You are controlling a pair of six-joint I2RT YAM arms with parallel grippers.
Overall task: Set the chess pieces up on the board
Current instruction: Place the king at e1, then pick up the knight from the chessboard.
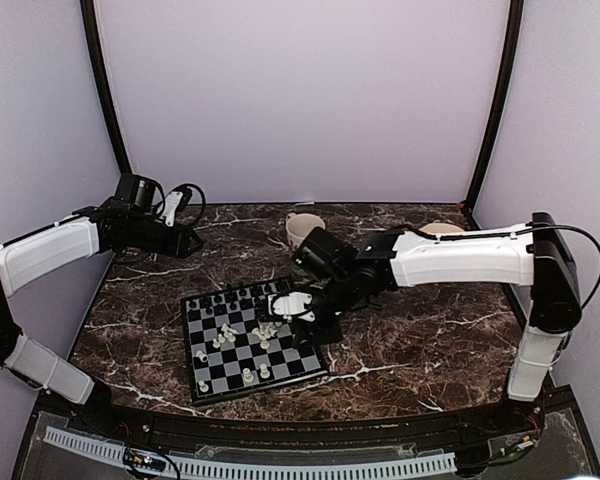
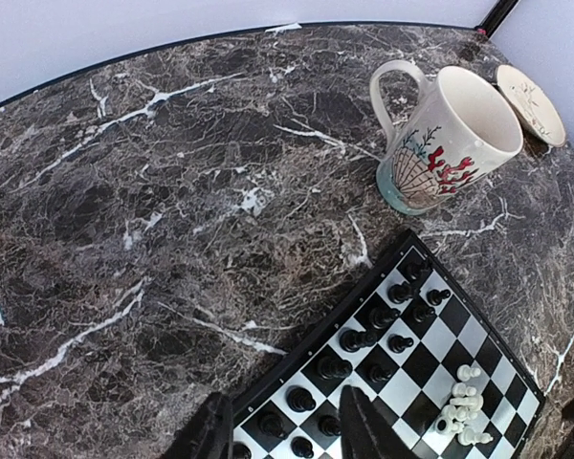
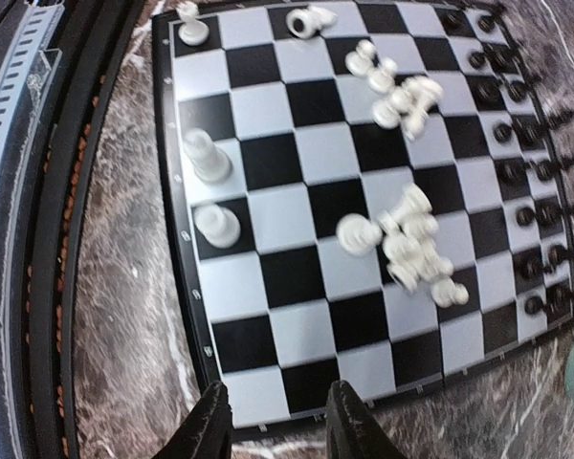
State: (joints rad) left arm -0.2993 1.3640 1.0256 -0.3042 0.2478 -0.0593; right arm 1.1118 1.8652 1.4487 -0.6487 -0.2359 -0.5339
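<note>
Board [image 3: 297, 330]: lies flat on the marble tabletop [image 1: 420, 320], close to the arms' side and set slightly askew.
Black pieces [image 2: 364, 339]: upright in about two rows along the board's far edge (that side looks done to me).
Standing white pieces [image 3: 203, 153]: only a few, upright on the rows nearest the arms; one more lies tipped at the board's edge.
White heaps [image 3: 411, 244]: two loose clusters mid-board, the pieces lying against one another.
Right gripper [image 3: 277, 426]: over the board's right edge, jaws partly apart, nothing between them.
Left gripper [image 2: 287, 430]: above the board's far corner by the black rows, jaws apart and empty.
Mug [image 2: 450, 139]: on the tabletop just beyond the board, with a small dish [image 2: 529, 103] near it.
Step in hand: I judge it to be fetching another white piece from a heap.
Method: I would take a piece at the rim of the nearer heap, not from its middle, come straight down, and close across its body (not its head).
Caution: I would stay clear of the upright white pieces when carrying it to its square.
</note>
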